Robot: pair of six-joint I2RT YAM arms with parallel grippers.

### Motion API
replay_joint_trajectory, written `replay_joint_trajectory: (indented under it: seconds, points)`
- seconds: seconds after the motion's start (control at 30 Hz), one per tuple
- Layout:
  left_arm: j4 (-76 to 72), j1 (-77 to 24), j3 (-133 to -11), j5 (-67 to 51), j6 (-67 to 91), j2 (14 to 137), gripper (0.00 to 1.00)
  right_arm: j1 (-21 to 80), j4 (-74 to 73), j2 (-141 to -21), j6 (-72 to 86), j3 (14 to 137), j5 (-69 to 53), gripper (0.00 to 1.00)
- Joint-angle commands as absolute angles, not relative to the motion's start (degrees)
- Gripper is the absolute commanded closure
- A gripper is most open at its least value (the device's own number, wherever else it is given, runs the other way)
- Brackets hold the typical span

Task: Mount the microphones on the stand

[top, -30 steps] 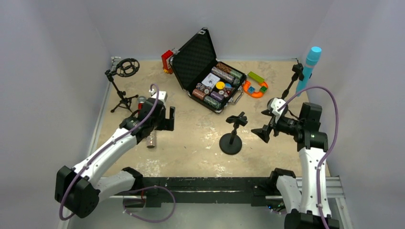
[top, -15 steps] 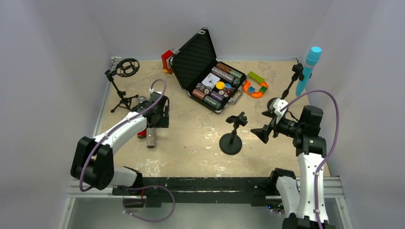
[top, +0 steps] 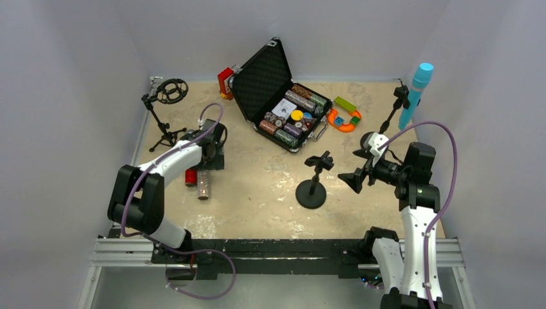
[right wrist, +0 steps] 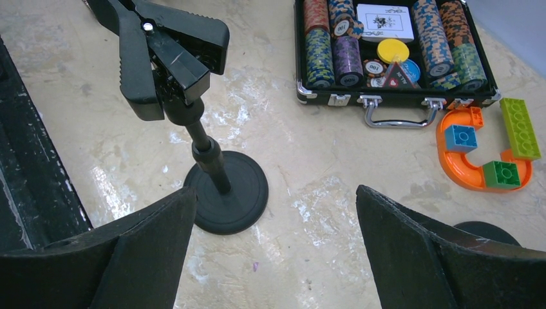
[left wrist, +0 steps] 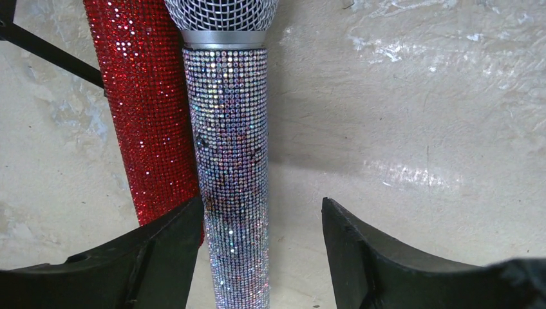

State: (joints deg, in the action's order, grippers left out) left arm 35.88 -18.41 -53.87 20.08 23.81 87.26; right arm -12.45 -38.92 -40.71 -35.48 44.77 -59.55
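The glittery silver microphone (left wrist: 232,161) lies on the table with its grey mesh head away from me, touching the red microphone (left wrist: 145,109) on its left. My left gripper (left wrist: 261,219) is open and straddles the silver handle, the left finger next to it and the right finger apart. In the top view both microphones (top: 190,177) (top: 203,187) lie just near of my left gripper (top: 212,154). The light blue microphone (top: 417,87) stands in a stand at the far right. My right gripper (right wrist: 277,212) is open and empty near the round-base stand (right wrist: 216,170), whose clip (right wrist: 167,45) is empty.
An open black case of poker chips (top: 283,109) sits at the back centre, with an orange piece and toy bricks (top: 344,116) to its right. A tripod stand with a ring mount (top: 166,106) stands at the back left; one leg (left wrist: 45,48) crosses beside the red microphone.
My left arm has folded back and its gripper has shifted a little toward the far left, over the two lying microphones. The right arm has barely moved.
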Motion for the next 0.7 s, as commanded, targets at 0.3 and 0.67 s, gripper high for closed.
replay_joint_trajectory:
  seconds: [0.3, 0.67]
  points:
    - [36.56, -16.83, -57.52, 15.12, 27.34, 92.77, 0.51, -13.32, -37.54, -40.09, -34.37, 44.65, -61.00, 0.03]
    - [36.24, -17.31, -57.90, 6.09, 27.29, 93.42, 0.58, -13.68, -37.44, -40.02, -34.28, 44.82, -61.34, 0.03]
